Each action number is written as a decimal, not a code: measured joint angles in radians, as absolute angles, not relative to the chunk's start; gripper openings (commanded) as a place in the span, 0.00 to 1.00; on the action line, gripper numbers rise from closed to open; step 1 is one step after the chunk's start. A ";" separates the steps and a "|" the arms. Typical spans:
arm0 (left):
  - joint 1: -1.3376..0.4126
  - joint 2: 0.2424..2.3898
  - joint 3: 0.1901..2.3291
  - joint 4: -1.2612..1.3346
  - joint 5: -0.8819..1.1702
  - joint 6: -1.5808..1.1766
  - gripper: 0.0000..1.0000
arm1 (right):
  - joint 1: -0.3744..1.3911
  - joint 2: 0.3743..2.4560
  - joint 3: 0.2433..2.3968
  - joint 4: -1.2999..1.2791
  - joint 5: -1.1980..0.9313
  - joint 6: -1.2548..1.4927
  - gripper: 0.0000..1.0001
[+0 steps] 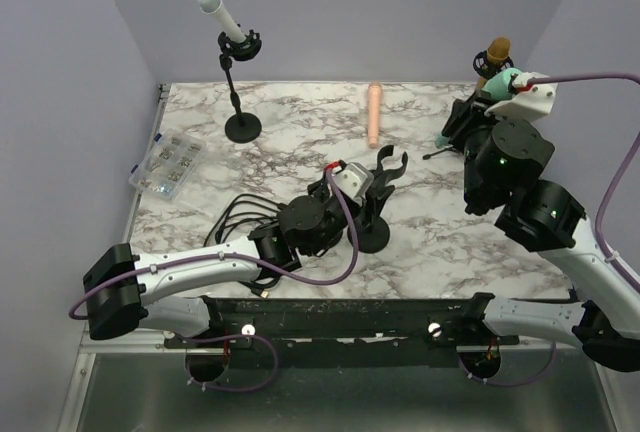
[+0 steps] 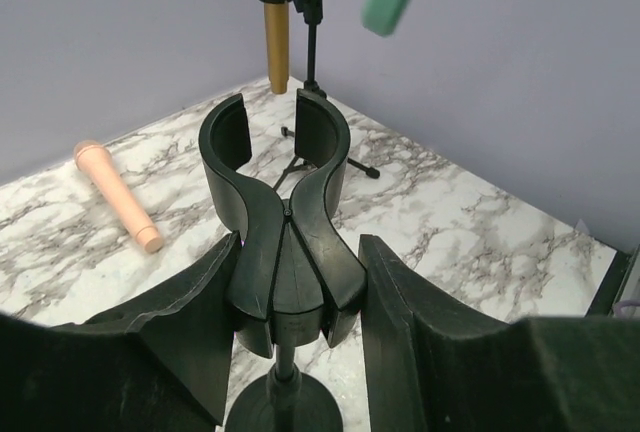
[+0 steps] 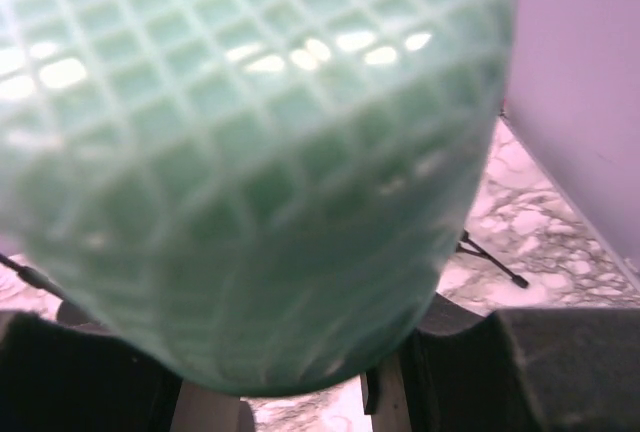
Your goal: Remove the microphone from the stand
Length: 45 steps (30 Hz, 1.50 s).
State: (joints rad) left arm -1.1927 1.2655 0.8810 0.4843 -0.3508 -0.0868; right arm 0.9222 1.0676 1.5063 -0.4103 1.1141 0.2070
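Green microphone (image 3: 250,152): the mesh head fills the right wrist view, blurred by closeness. Right hand (image 3: 300,382) pinches it lower down, with dark fingers (image 3: 80,382) showing at both bottom corners. The contact itself is hidden behind the head. From above, the microphone sits in the air over the back right of the tabletop (image 1: 300,122), well apart from the stand (image 1: 374,240) in the middle. In the left wrist view its handle end hangs overhead, clear of the clip (image 2: 322,152).

Stand: upright, round base on the marble. The clip holds nothing; its two curved arms point up, parted. Left hand (image 2: 300,252) straddles the clip's lower body, slightly spread. A sliver of tabletop shows between one finger and the clip; the other finger looks to be touching or nearly so.

Others:
- peach microphone (image 1: 374,112) lying flat beyond the stand
- white microphone (image 1: 220,14) mounted, tilted, at back left
- gold microphone (image 2: 274,42) mounted at back right
- clear box (image 1: 165,164) of small parts at the left edge
- black cables (image 1: 238,217) by the left arm
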 measured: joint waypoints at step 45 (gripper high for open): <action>-1.231 1.370 0.810 0.434 -0.417 -0.188 0.11 | 0.922 1.013 1.268 -0.579 1.207 0.362 0.01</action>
State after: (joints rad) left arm -1.2308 1.3701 0.8101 0.4343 -0.4168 -0.1883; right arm 0.9222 1.0130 1.2682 -0.5789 1.2072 0.3618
